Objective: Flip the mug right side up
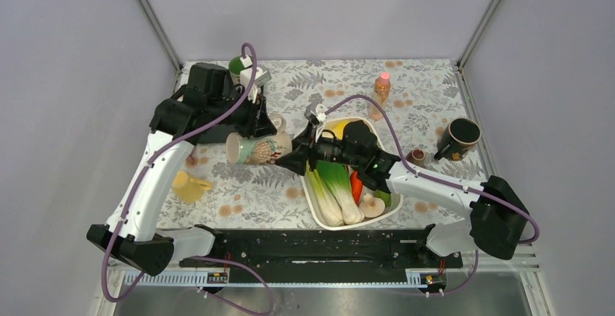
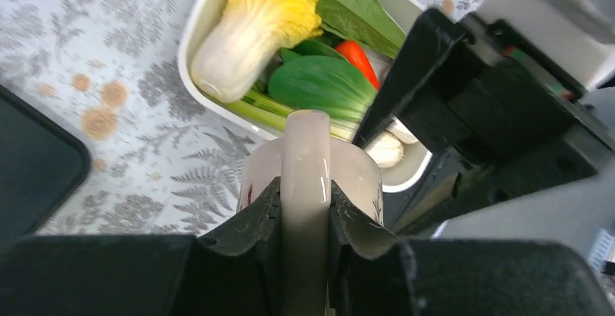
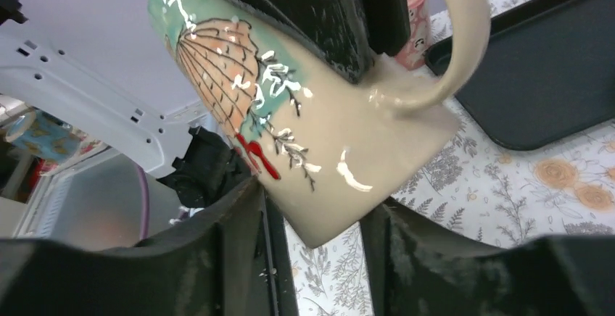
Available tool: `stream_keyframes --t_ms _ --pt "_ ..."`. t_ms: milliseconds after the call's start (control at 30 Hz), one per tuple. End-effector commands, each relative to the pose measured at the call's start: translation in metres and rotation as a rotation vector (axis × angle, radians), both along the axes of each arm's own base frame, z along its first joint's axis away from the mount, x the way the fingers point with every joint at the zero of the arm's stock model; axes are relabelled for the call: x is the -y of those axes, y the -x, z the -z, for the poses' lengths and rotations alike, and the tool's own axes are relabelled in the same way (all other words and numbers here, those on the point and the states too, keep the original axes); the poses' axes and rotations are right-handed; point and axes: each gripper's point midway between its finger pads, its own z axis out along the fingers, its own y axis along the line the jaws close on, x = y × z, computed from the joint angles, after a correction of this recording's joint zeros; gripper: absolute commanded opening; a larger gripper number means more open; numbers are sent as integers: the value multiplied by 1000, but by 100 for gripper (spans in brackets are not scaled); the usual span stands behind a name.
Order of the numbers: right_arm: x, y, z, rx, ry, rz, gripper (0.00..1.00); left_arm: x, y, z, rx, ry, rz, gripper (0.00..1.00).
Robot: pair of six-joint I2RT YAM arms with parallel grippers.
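Observation:
The mug [image 1: 257, 148] is beige with a teal band and a shell drawing. It hangs on its side above the table, mouth to the left. My left gripper [image 1: 267, 122] is shut on the mug's handle [image 2: 306, 149], with its fingertips [image 2: 306, 207] pressed on both sides. My right gripper [image 1: 294, 158] is at the mug's base end. In the right wrist view its open jaws [image 3: 315, 218] straddle the lower corner of the mug [image 3: 319, 135], very close to its sides.
A white tray [image 1: 312, 198] of vegetables lies under my right arm and also shows in the left wrist view [image 2: 190, 48]. A dark mug [image 1: 460, 136], a small bottle [image 1: 382, 88], a green cup [image 1: 239, 64], a yellow object [image 1: 187, 185] and a black tray [image 3: 537, 77] are around.

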Motion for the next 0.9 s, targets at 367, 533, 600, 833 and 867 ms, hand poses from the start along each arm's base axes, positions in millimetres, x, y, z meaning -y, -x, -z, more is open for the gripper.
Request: stream_keyframes --t_ms 367,533,600,833,867 --pt "12 8 -29 257 -47 -12 0 1 -14 -9 95 115 -15 0" --pt "5 17 -50 250 -165 -68 16 20 -5 -14 14 254 44 0" --pt "7 22 -64 250 -259 -78 41 23 -5 -26 29 278 53 0" --pt "13 37 -111 199 -468 -144 45 31 -5 -47 37 346 86 0" --pt "13 38 -115 184 -479 -153 37 32 -7 -47 35 351 84 0"
